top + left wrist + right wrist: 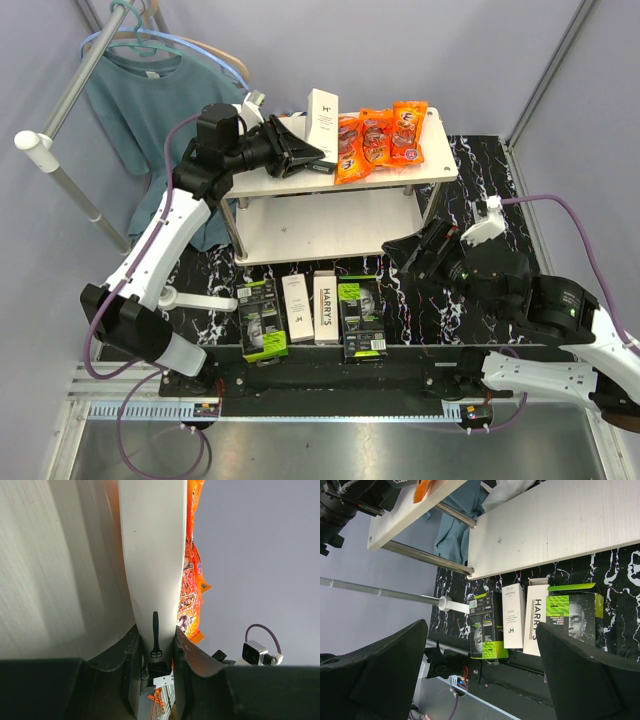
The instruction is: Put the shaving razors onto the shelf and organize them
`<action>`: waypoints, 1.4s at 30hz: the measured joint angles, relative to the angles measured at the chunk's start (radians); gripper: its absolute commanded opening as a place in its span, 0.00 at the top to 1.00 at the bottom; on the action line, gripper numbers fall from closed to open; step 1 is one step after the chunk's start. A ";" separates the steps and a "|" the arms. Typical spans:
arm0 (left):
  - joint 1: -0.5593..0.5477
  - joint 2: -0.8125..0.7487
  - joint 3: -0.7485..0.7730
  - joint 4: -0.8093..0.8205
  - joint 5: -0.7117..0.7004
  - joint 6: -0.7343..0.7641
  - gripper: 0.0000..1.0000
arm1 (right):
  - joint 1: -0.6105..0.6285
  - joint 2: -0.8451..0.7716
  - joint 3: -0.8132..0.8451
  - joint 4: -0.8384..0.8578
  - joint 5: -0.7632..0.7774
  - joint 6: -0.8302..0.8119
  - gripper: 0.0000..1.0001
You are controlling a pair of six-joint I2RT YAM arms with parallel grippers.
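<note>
While the left gripper (156, 642) is clenched on a slim white razor box (322, 118), we see that box upright on the top board of the shelf (440, 168), just beside the orange snack packets (380, 140). Whether its base rests fully on the board, we cannot quite tell. The right gripper (481, 625) hangs with jaws spread wide, holding nothing, over the marbled table (485, 175) right of the shelf. In front of the shelf lie a black-and-green box (262, 320), a plain white box (297, 308), a HARRY'S box (326, 307) and a second black-and-green box (361, 318), side by side.
</note>
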 measured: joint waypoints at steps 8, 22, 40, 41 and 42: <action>0.000 -0.027 -0.001 -0.040 -0.038 -0.005 0.77 | 0.000 -0.004 -0.002 0.000 0.000 0.000 0.00; 0.004 -0.071 -0.039 -0.061 -0.029 -0.007 0.38 | 0.000 -0.006 -0.023 0.003 -0.001 0.000 0.00; 0.003 -0.119 -0.032 -0.050 0.018 0.089 0.05 | 0.000 -0.026 -0.037 0.007 0.000 0.000 0.01; 0.003 -0.119 -0.029 -0.056 0.021 0.099 0.05 | 0.000 -0.026 -0.040 0.008 0.000 0.000 0.00; 0.003 -0.119 -0.025 -0.066 0.024 0.110 0.05 | 0.000 -0.025 -0.043 0.009 0.000 0.000 0.00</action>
